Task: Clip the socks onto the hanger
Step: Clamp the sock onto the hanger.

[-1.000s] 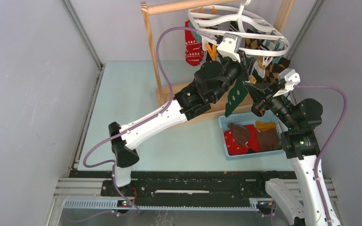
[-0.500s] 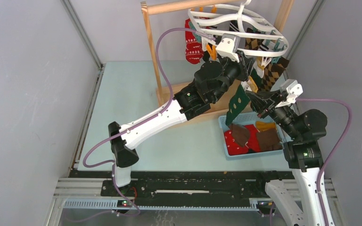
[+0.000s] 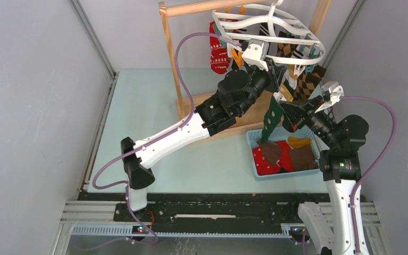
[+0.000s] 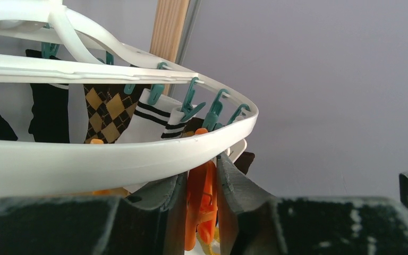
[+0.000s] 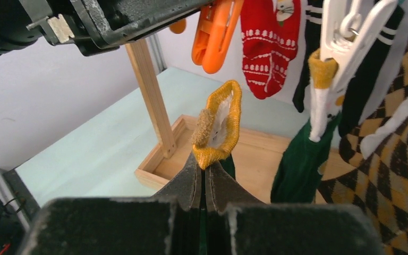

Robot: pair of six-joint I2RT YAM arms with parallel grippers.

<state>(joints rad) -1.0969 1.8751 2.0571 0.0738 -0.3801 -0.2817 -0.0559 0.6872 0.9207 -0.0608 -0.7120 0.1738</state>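
Observation:
The white oval hanger (image 3: 297, 26) hangs from the wooden rack, with its rim (image 4: 111, 154) close above my left fingers. My left gripper (image 4: 201, 175) is shut on an orange clip (image 4: 204, 196) under the rim; the same clip shows at the top of the right wrist view (image 5: 215, 37). My right gripper (image 5: 203, 164) is shut on a dark green sock with a yellow cuff (image 5: 220, 125), held up just below that clip; the sock hangs down in the top view (image 3: 270, 119). Red (image 5: 268, 42), argyle (image 4: 109, 109), striped and another green sock (image 5: 297, 159) hang clipped.
The wooden rack (image 3: 171, 58) has a post at left and a base tray (image 5: 265, 154) below the socks. A light blue basket (image 3: 252, 139) holding red and brown socks sits on the table in front of the right arm.
My right gripper has lowered the green sock slightly. The left gripper has stayed at the orange clip, shifting slightly.

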